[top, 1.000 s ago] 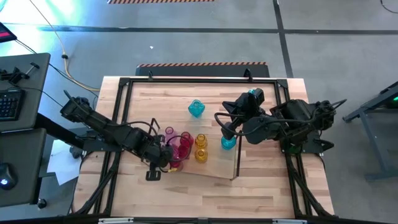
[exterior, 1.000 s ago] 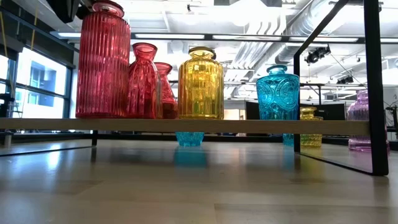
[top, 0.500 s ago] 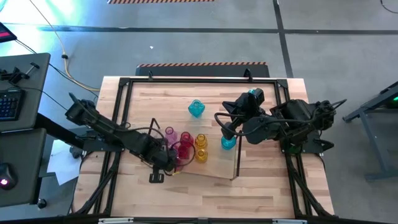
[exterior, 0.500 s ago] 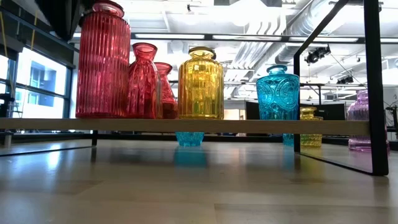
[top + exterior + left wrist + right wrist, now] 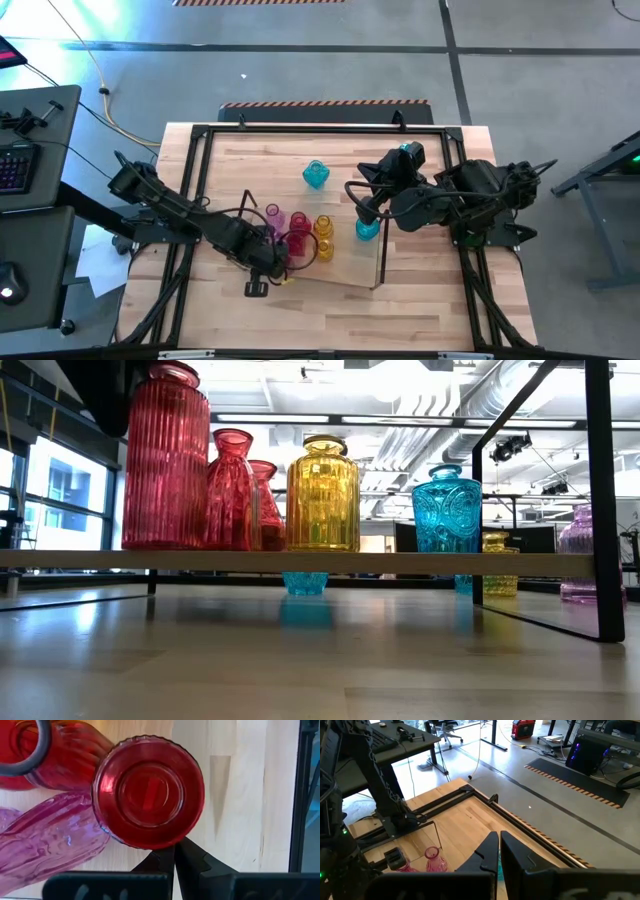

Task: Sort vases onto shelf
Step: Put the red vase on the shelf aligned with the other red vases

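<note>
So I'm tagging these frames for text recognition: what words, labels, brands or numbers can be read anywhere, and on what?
None can be read.
The vases, such as the yellow vase and cyan vase, show only moulded patterns, no lettering.
The keyboard has keys too small to read.

I see bright, even overhead light. Ceiling strip lights (image 5: pixel 420 420) blow out white behind the backlit, glowing ribbed red glass vase (image 5: pixel 165 460). The pale wooden tabletop (image 5: pixel 300 660) carries soft glare and blurs nearest the low camera.
</note>
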Available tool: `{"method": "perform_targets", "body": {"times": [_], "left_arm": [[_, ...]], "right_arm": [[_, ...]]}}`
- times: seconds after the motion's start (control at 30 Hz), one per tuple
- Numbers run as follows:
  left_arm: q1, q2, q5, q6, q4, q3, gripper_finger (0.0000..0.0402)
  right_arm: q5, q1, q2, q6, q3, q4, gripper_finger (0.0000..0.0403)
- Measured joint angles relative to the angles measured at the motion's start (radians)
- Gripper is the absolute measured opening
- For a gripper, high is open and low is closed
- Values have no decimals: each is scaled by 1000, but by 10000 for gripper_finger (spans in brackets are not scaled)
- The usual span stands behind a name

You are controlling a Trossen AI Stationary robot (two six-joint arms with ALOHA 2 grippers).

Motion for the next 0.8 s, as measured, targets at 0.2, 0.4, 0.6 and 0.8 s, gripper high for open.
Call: {"method": "perform_targets", "body": {"times": [0.2, 0.4, 0.6, 0.8], "left_arm": [[1, 0, 0, 0, 11, 0, 0], [1, 0, 3, 8, 33, 0, 0], [1, 0, 4, 7, 48, 0, 0], [1, 0, 14, -13, 40, 1, 0]], "right_arm": [[-1, 0, 0, -2, 0, 0, 0], [-5, 0, 0, -2, 0, 0, 0], [-15, 0, 0, -1, 0, 0, 0], [-21, 0, 0, 0, 0, 0, 0]]}}
